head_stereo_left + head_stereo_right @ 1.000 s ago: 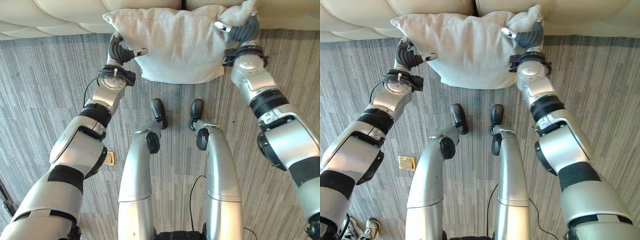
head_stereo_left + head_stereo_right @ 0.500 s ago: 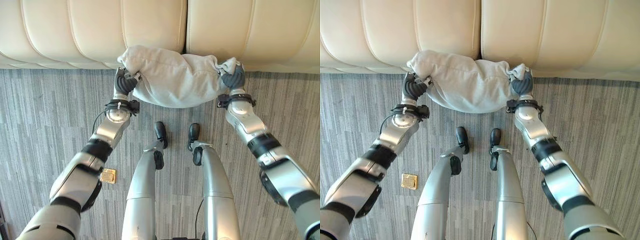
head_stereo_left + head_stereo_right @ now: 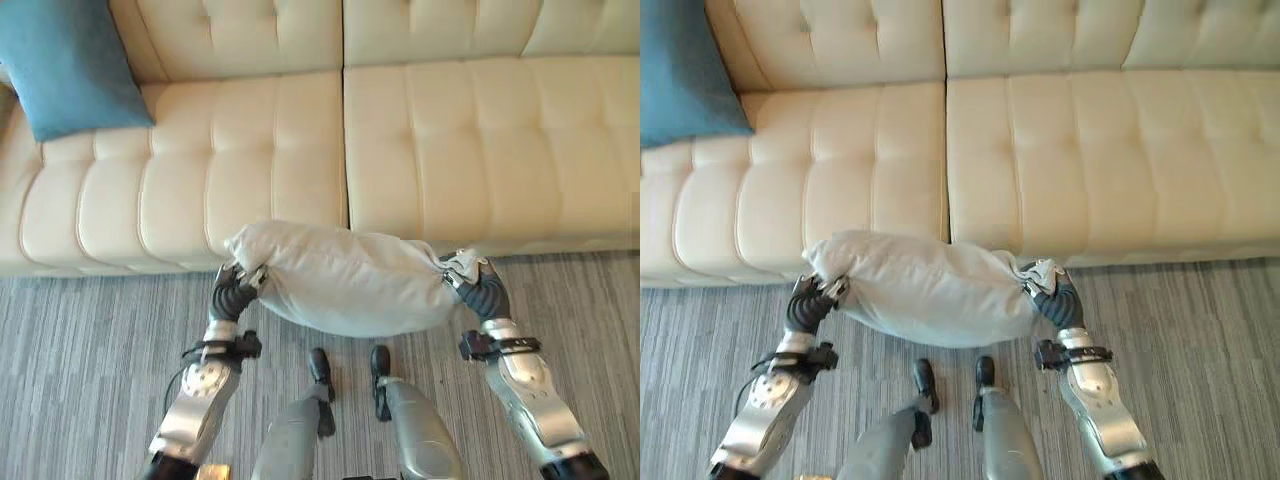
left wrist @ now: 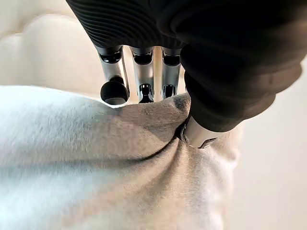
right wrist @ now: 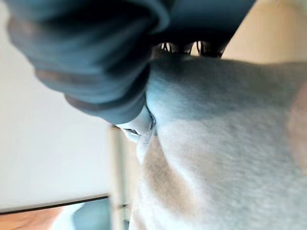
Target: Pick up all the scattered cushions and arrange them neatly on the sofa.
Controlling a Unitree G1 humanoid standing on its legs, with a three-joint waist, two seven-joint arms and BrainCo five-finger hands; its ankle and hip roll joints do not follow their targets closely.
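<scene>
A light grey cushion [image 3: 345,278] hangs in the air between my two hands, just in front of the cream sofa [image 3: 420,150] and level with its front edge. My left hand [image 3: 232,290] pinches the cushion's left corner, thumb and fingers curled into the cloth [image 4: 144,143]. At the cushion's right corner my right hand [image 3: 482,292] grips a bunched bit of fabric [image 5: 201,143]. A blue cushion [image 3: 70,65] leans against the sofa's backrest at the far left.
The sofa's two wide seat pads [image 3: 1080,160] lie bare from the blue cushion rightward. Grey striped carpet [image 3: 80,380] covers the floor in front of the sofa.
The cushion has come up off the floor with both hands. The camera has tilted up, so the sofa seat, backrest and blue cushion have come into view.
</scene>
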